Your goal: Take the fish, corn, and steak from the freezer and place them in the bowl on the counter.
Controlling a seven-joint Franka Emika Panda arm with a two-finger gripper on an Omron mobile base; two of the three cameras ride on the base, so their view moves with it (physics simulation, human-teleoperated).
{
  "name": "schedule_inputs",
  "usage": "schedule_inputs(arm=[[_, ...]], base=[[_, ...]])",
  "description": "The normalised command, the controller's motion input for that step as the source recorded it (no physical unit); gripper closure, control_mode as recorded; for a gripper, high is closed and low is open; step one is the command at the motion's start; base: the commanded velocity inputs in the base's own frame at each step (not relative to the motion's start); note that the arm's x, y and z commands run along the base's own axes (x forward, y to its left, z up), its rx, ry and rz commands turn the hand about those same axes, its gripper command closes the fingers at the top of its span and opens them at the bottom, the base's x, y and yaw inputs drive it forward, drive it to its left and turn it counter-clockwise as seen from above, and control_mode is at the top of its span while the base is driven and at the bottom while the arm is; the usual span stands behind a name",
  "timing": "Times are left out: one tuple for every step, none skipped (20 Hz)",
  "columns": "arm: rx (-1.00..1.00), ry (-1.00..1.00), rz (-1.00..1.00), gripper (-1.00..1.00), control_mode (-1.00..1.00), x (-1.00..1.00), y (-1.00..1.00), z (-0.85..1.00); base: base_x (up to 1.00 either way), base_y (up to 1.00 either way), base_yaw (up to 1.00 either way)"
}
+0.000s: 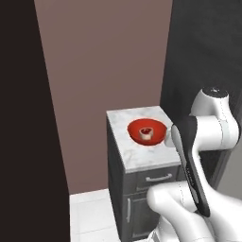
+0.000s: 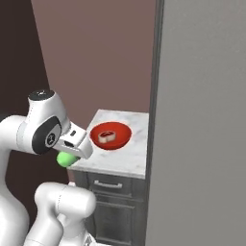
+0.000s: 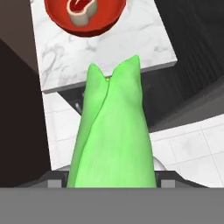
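Hand [image 2: 72, 156] gripping corn [image 3: 111, 131], probably short of bowl [image 3: 57, 19]

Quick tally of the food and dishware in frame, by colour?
Red: 2, the shallow glossy red bowl and the red raw steak with pale rim lying in it
Green: 1, the green-husked corn held in the gripper
Total: 3
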Motion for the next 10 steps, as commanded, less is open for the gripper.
schedule_inputs(arm=[[0.0, 0.0, 0.0, 1.0, 1.0, 0.0, 0.0, 0.0], [0.0, 0.0, 0.0, 1.0, 1.0, 0.0, 0.0, 0.0], [0.0, 0.0, 0.0, 1.0, 1.0, 0.0, 0.0, 0.0], [0.0, 0.0, 0.0, 1.0, 1.0, 0.0, 0.0, 0.0], [0.0, 0.0, 0.0, 1.0, 1.0, 0.0, 0.0, 0.0], [0.0, 0.0, 0.0, 1.0, 1.0, 0.0, 0.0, 0.0], [0.0, 0.0, 0.0, 1.0, 1.0, 0.0, 0.0, 0.0], [0.0, 0.0, 0.0, 1.0, 1.0, 0.0, 0.0, 0.0], [0.0, 0.0, 0.0, 1.0, 1.0, 0.0, 0.0, 0.0], [0.0, 0.0, 0.0, 1.0, 1.0, 0.0, 0.0, 0.0]], base=[[0.45, 0.01, 0.0], [0.44, 0.02, 0.0], [0.42, 0.02, 0.0], [0.41, 0.01, 0.0], [0.37, 0.01, 0.0], [0.33, 0.01, 0.0], [0.31, 0.01, 0.0], [0.3, 0.03, 0.0], [0.33, 0.04, 0.0], [0.32, 0.04, 0.0]])
